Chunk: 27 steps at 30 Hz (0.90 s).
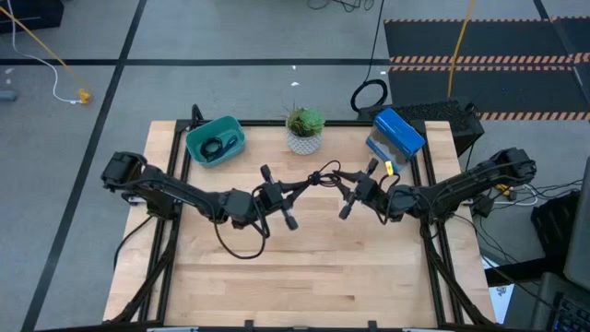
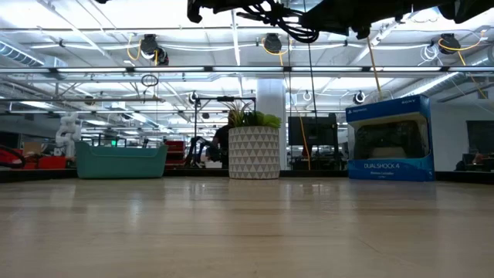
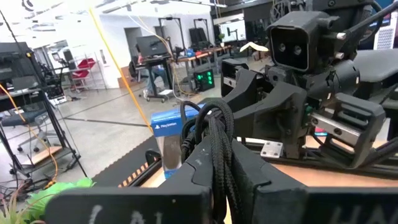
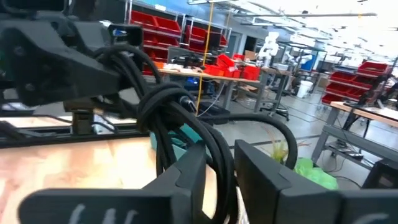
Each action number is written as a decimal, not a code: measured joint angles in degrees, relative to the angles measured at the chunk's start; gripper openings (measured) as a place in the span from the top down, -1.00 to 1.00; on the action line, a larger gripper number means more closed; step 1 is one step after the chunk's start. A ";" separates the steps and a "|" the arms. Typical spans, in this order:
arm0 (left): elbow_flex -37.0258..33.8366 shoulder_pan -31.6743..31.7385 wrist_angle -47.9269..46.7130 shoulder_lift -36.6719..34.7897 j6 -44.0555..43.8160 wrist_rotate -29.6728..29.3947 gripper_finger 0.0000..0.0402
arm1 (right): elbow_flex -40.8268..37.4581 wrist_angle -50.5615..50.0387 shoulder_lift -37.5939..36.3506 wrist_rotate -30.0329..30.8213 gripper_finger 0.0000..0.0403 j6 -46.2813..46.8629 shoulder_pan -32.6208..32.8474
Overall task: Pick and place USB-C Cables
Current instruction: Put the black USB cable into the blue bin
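Both tools meet in front of the potted plant (image 1: 304,129), above the desk (image 1: 304,267): left tool (image 1: 297,187) clenched on, and right tool (image 1: 339,184) opening around, one black cable (image 1: 321,175) stretched between them

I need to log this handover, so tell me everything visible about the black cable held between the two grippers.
The black cable is a thin, rubbery-looking bundle of looped strands, held in mid-air above the wooden table, in front of the potted plant. The left gripper clamps it and the right gripper is opening around it; in the wrist views its strands pass between their fingers.
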 joint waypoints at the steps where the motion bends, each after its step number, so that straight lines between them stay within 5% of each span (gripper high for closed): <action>1: -0.02 0.00 -0.55 -0.28 -0.02 0.00 0.87 | 0.00 -0.40 -0.11 -0.16 0.57 0.25 0.25; 9: -0.04 -0.03 -7.18 -4.96 -0.11 0.01 0.87 | 0.00 -4.81 -4.40 -0.53 0.36 2.53 1.40; 16: -0.04 -0.17 -12.82 -9.07 -1.15 -0.01 0.86 | 0.00 -15.22 -12.37 -7.73 0.23 10.00 1.35; 27: -0.04 -0.88 -22.12 -17.89 -1.82 -0.03 0.86 | 0.02 -28.11 -22.22 -17.66 0.31 18.58 1.40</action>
